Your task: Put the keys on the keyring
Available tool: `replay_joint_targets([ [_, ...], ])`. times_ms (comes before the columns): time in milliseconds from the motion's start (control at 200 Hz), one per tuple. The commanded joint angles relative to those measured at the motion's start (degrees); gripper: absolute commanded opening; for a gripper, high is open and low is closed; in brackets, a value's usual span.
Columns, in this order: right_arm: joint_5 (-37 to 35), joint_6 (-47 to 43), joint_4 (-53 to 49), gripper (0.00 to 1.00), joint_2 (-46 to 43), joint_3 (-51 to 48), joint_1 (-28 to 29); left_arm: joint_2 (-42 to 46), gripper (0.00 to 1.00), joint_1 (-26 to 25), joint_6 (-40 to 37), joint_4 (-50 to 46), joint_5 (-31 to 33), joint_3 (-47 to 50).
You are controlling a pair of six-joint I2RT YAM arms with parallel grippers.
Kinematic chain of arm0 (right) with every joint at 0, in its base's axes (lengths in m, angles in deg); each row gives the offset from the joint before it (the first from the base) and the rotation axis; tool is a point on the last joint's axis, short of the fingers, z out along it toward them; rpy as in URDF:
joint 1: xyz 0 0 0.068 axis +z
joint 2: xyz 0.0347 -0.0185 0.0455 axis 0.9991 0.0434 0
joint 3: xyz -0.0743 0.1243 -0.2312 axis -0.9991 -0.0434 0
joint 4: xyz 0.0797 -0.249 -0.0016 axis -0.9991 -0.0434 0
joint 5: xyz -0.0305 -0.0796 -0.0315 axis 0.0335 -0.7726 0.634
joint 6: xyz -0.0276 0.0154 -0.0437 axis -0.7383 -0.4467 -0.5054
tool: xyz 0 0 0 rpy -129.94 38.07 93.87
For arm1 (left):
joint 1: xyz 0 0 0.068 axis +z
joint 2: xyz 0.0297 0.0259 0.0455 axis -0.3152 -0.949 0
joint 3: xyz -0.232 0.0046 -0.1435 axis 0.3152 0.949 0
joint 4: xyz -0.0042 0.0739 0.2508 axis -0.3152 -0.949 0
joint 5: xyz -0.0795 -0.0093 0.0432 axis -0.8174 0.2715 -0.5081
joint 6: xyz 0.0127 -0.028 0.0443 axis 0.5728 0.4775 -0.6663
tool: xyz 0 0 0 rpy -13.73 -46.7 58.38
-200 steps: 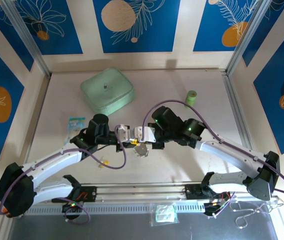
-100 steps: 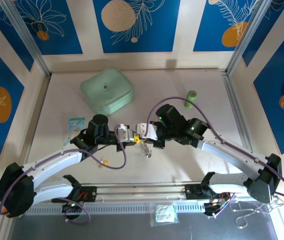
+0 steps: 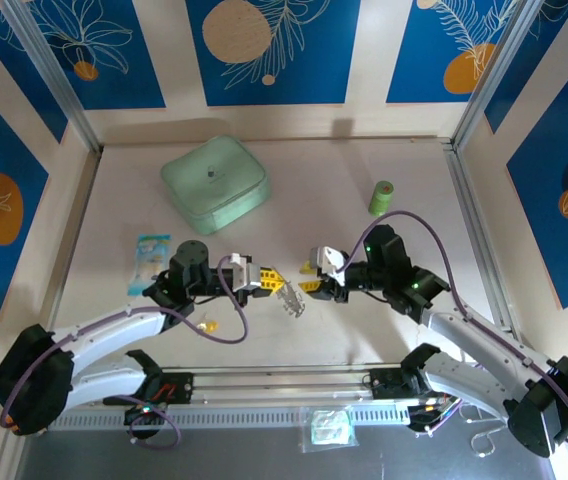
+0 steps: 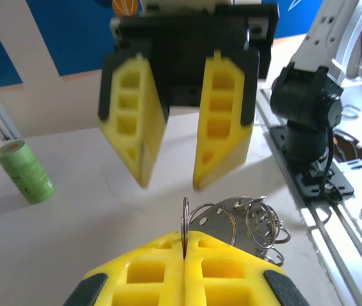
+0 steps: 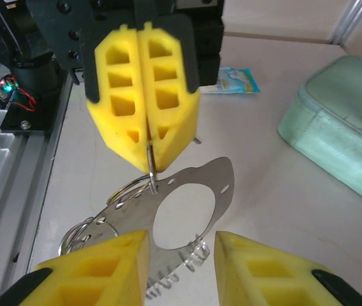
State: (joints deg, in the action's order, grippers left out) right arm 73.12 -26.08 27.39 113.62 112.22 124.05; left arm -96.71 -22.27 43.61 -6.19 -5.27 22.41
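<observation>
The keyring (image 3: 290, 298), one bunch of wire rings and a metal plate, hangs on the near side of the single mint case (image 3: 214, 180), pinched in the left pincer (image 3: 273, 283). The right pincer (image 3: 311, 278), also on the case's near side, gapes empty. The case is shut, so its contents are hidden.

White-and-black arms (image 3: 104, 335), purple cables (image 3: 226, 339), yellow latticed jaws.

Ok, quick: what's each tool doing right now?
Left tool: closed, pinching a thin ring of the keyring.
Right tool: open, holding nothing.
</observation>
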Motion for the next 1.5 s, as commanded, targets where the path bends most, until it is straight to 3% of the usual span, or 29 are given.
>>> replay_joint_targets([
  [0,-0.5,1.3,6.8,0.3,0.0,-1.0,1.7,-0.9,0.0,-0.3,4.2,9.3,-4.2,0.6],
  [560,1.0,3.0,9.7,0.26,0.8,-1.0,4.0,-1.7,0.0,-0.3,4.2,10.5,-4.0,0.8],
  [840,0.4,2.4,9.9,0.0,2.0,0.3,4.9,-1.7,0.0,-0.3,4.3,10.9,-3.4,0.9],
  [880,0.2,2.1,9.7,0.0,2.1,0.5,5.0,-1.6,0.0,-0.3,3.8,10.0,-2.2,0.8],
  [915,-0.1,1.8,9.2,0.0,2.1,0.8,5.2,-1.5,0.1,-0.3,3.2,8.8,-1.0,0.7],
  [985,-0.8,0.7,7.2,0.0,2.5,1.9,5.7,-0.9,0.13,-0.3,1.4,5.7,0.2,0.1],
  [1135,-2.1,-1.8,1.1,0.0,4.5,4.9,7.0,0.0,0.13,-0.3,-2.0,-1.3,0.7,-2.2],
  [1270,-2.8,-2.9,-1.0,0.0,5.3,6.5,7.6,0.7,0.04,-0.3,-4.5,-6.3,0.6,-3.6],
  [1495,-2.5,-2.6,-0.4,0.0,5.5,7.5,7.9,1.4,0.06,-0.4,-7.6,-11.9,0.9,-4.7],
])
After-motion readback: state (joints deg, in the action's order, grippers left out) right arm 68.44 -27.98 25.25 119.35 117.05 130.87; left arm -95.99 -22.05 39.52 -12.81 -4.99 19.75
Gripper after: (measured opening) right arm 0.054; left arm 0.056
